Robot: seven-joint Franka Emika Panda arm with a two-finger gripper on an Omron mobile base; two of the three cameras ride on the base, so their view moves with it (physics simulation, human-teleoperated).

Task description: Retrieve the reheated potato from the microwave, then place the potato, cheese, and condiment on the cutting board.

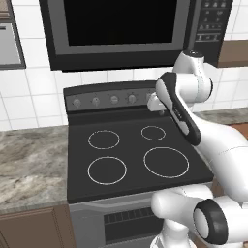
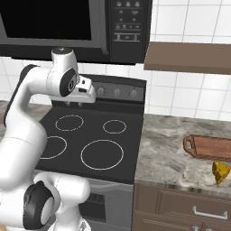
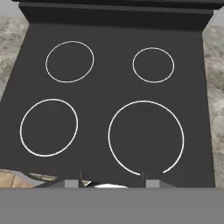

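The black microwave (image 1: 121,29) (image 2: 49,22) hangs above the stove with its dark glass door shut, so the potato is hidden. My gripper (image 1: 157,110) (image 2: 74,103) (image 3: 111,177) points down over the stove, below the microwave, open, with nothing between its fingertips. Far to the right on the counter lies the reddish-brown cutting board (image 2: 210,148). The yellow cheese (image 2: 220,171) wedge sits just in front of the board, near the counter edge. The condiment is out of view.
A black stove (image 1: 131,155) (image 2: 94,135) (image 3: 113,109) with four burner rings and a knob panel lies under the gripper. Grey stone counter (image 1: 29,160) (image 2: 167,149) flanks it on both sides. A brown shelf (image 2: 189,56) juts out above the right counter.
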